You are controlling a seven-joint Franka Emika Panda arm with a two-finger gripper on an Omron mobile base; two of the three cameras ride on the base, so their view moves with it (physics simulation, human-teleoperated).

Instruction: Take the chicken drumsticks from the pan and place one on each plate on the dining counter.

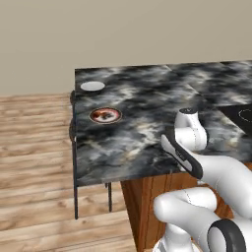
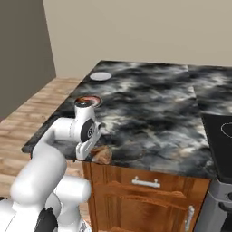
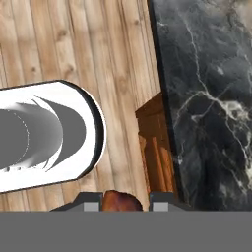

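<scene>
My gripper is shut on a brown chicken drumstick, which shows between the two finger tips. In the right base view the gripper hangs at the dining counter's near edge, with the drumstick beside the wood base. Far on the counter lie the plain white-grey plate and, nearer, the red-rimmed patterned plate. The hand's top partly covers the patterned plate, and the white-grey plate lies beyond it. The pan is out of view.
A black cooktop sits at the counter's right end. Wooden floor spreads left of the counter's edge. Drawers with metal handles front the wood base. A dark stool frame stands at the counter's left side.
</scene>
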